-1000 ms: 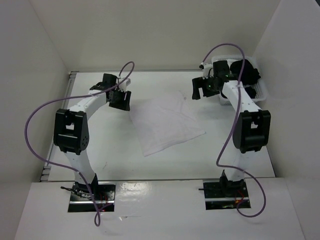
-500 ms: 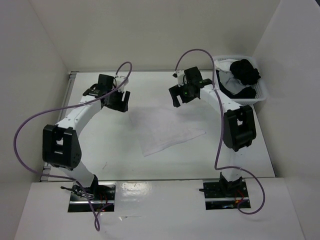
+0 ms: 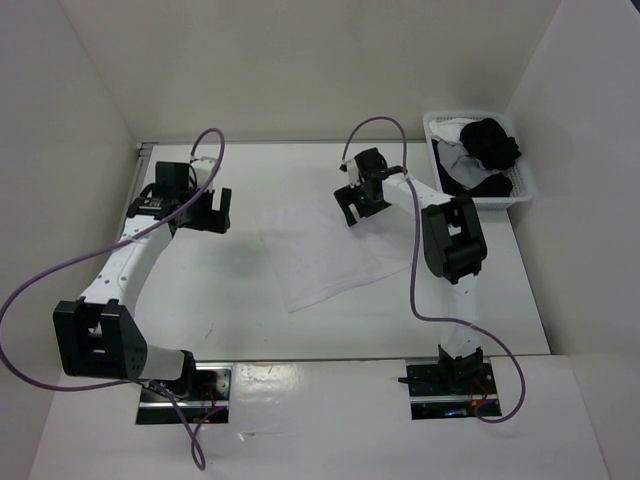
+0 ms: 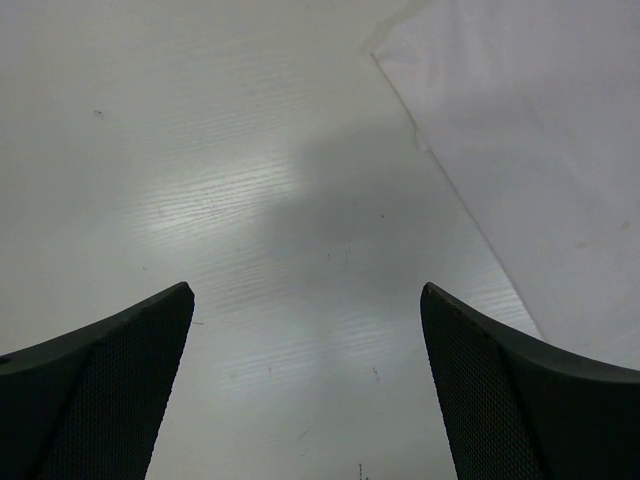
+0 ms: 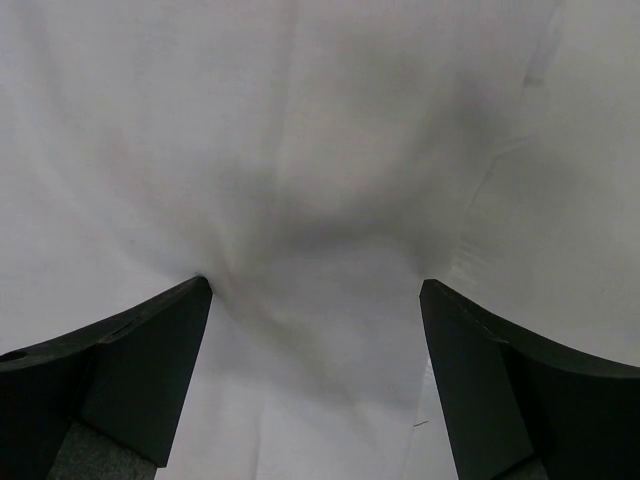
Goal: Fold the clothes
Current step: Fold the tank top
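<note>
The clothes (image 3: 325, 250), one plain white garment, lie flat in a rough rectangle at the middle of the table. My left gripper (image 3: 207, 212) hangs open over bare table to the garment's left. In the left wrist view, the left gripper (image 4: 306, 290) has only tabletop between its fingers, and the garment's edge (image 4: 530, 150) shows at the upper right. My right gripper (image 3: 358, 212) is open above the garment's far right corner. In the right wrist view, the right gripper (image 5: 316, 284) is low over the white fabric (image 5: 300, 150), which dimples by the left fingertip; nothing is gripped.
A white lattice basket (image 3: 526, 186) holding dark and white laundry stands at the back right corner. White walls close in the table on the left, back and right. A metal strip (image 3: 143, 160) runs along the left edge.
My left arm has swung left, away from the garment, and its jaws have widened. My right arm has moved left from the basket to above the garment's far corner.
</note>
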Controlling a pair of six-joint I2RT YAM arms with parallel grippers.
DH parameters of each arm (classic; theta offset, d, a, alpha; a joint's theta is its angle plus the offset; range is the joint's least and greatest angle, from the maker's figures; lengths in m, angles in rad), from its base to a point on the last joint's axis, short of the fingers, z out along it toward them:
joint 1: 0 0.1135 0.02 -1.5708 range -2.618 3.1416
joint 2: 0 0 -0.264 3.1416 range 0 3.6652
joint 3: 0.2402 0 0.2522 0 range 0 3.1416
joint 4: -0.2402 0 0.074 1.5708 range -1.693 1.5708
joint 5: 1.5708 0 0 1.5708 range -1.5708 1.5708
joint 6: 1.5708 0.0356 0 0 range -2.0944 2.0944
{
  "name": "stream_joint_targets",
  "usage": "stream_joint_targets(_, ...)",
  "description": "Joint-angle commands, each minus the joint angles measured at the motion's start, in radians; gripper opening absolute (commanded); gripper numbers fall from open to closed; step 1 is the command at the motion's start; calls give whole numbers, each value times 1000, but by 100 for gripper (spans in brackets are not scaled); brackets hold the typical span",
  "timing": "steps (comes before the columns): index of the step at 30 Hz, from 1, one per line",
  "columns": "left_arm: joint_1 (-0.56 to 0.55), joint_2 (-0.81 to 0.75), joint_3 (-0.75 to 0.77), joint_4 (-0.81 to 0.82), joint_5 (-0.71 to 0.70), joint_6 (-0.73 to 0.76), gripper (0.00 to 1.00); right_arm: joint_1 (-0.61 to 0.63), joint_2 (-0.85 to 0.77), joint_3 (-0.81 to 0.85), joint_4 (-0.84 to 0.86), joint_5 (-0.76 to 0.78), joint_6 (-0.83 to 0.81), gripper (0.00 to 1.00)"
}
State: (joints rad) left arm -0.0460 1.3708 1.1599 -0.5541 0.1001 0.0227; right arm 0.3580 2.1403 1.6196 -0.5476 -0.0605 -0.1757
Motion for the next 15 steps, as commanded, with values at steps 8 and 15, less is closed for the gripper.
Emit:
stream_joint_targets(8, 38, -27, -14, 20, -25, 2, 100, 74, -8, 112, 20, 30, 10, 94)
stream_joint_targets(15, 38, -27, -23, 29, -34, 2, 100, 93, 110, 183, -2, 30, 10, 94)
